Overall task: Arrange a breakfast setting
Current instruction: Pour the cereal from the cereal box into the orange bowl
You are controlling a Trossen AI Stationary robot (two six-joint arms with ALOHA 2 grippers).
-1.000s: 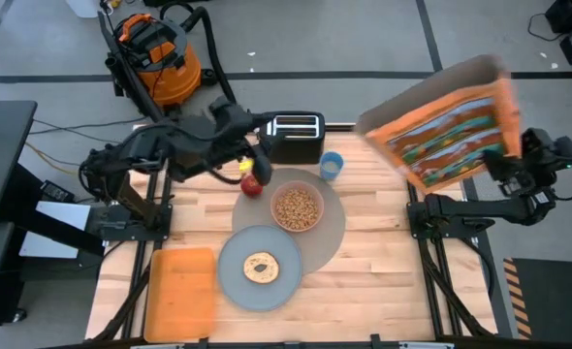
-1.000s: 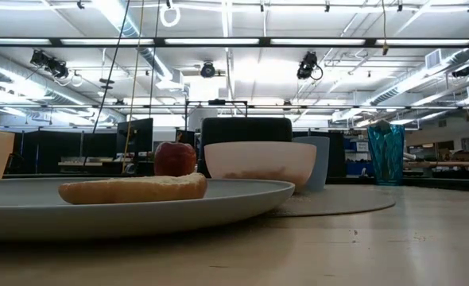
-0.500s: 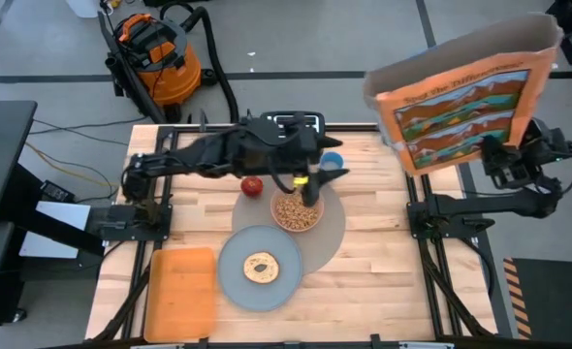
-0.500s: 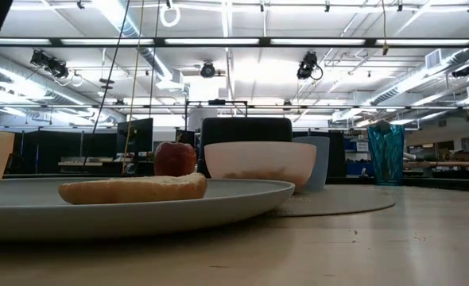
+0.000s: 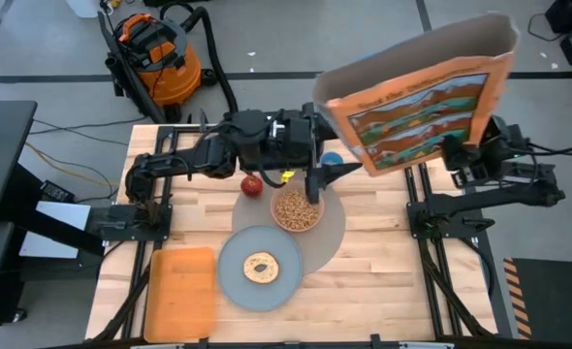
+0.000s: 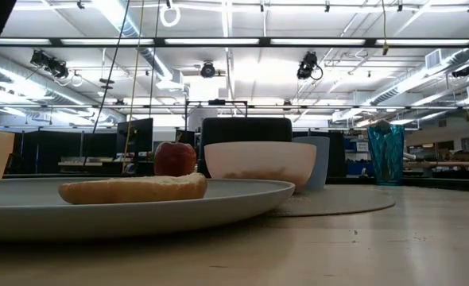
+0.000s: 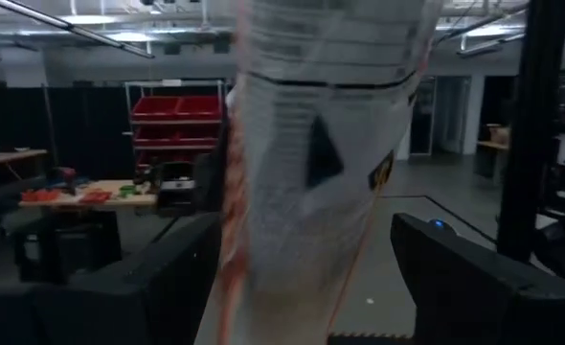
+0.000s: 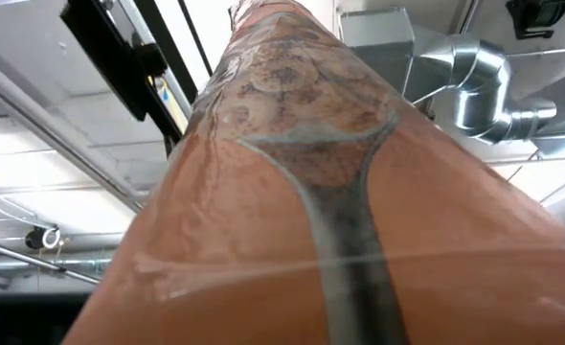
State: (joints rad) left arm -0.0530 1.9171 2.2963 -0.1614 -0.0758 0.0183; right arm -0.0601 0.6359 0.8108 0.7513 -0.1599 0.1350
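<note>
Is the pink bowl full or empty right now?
Partly filled: the pink bowl holds brown cereal across its bottom in the high view.

No text could be read with certainty. The orange cereal box [image 5: 417, 97] carried a printed headline and lines of small print. Both were too blurred to make out.
</note>
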